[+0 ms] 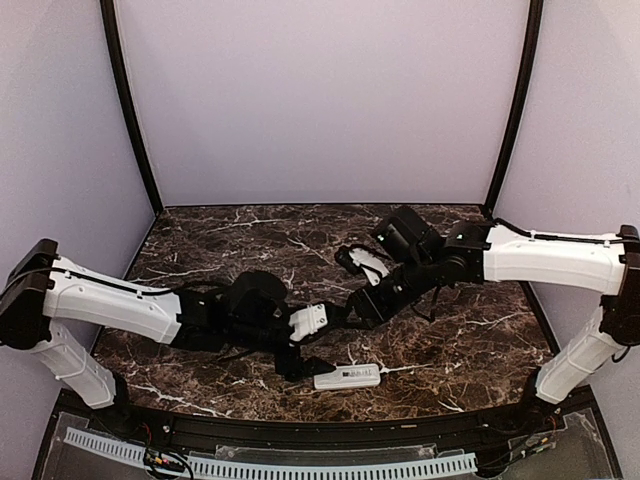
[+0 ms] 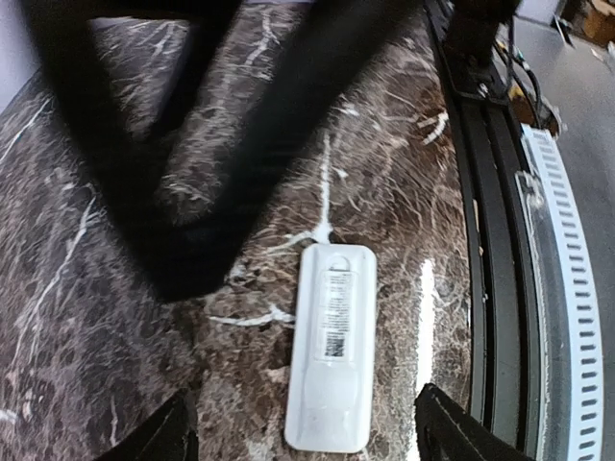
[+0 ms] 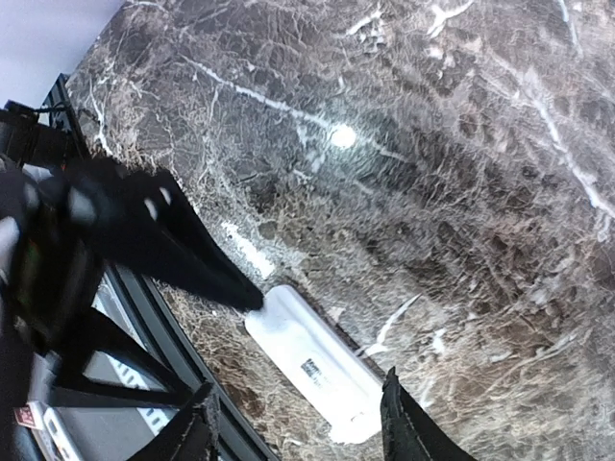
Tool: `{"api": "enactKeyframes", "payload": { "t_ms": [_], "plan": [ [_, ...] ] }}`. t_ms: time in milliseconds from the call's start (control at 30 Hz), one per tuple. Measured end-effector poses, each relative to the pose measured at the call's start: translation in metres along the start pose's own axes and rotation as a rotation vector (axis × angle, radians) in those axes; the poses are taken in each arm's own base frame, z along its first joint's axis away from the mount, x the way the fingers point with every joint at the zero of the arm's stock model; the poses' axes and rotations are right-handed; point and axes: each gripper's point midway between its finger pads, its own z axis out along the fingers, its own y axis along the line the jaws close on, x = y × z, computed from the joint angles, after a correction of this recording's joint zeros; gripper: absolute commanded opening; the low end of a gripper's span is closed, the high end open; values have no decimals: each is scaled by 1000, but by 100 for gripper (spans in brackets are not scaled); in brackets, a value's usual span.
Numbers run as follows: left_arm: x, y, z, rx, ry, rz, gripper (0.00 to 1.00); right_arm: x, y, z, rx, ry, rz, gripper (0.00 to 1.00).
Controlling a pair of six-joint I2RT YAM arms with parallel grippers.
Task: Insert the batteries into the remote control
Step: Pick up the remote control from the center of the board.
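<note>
The small white rectangular plastic remote control [image 2: 332,351] lies back up near the dark veined marble table's [image 2: 86,317] front edge; with left gripper [image 2: 307,430] and right gripper [image 3: 300,427] both spread and empty over it, we should lift away without nudging it

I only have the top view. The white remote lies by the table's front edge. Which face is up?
Observer: The left wrist view shows the remote control back up, with a printed label and no buttons.
Operator: Is the left arm gripping it?
Observer: No. The left gripper is open and straddles the remote, with a gap on each side.
Operator: And the right?
Observer: In its own wrist view the right gripper is open and holds nothing.
</note>
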Motion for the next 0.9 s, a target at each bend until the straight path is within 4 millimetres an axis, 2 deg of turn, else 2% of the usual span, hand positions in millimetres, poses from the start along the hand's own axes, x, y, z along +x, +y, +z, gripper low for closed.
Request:
{"api": "enactKeyframes", "payload": {
  "t_ms": [67,200,300,400,533,633,767,900],
  "plan": [
    [-8,19,-19,-49,-22,-78,79,-4,0,-6,-3,-17,-62,85],
    [-16,76,-67,-226,-82,-272,86,-1,4,-2,-3,-7,-212,92],
    [-17,108,-103,-365,-142,-397,88,12,20,15,-18,42,-351,98],
    [-2,129,-128,-473,-164,-509,90,37,37,43,-36,128,-502,99],
    [25,145,-139,-564,-138,-604,90,60,42,83,-21,262,-634,98],
    [34,148,-141,-593,-120,-634,90,68,34,107,6,335,-681,97],
    [34,150,-145,-606,-126,-640,91,76,19,115,62,394,-694,94],
    [30,151,-150,-617,-145,-637,90,70,17,118,87,405,-701,85]
  ]
}}
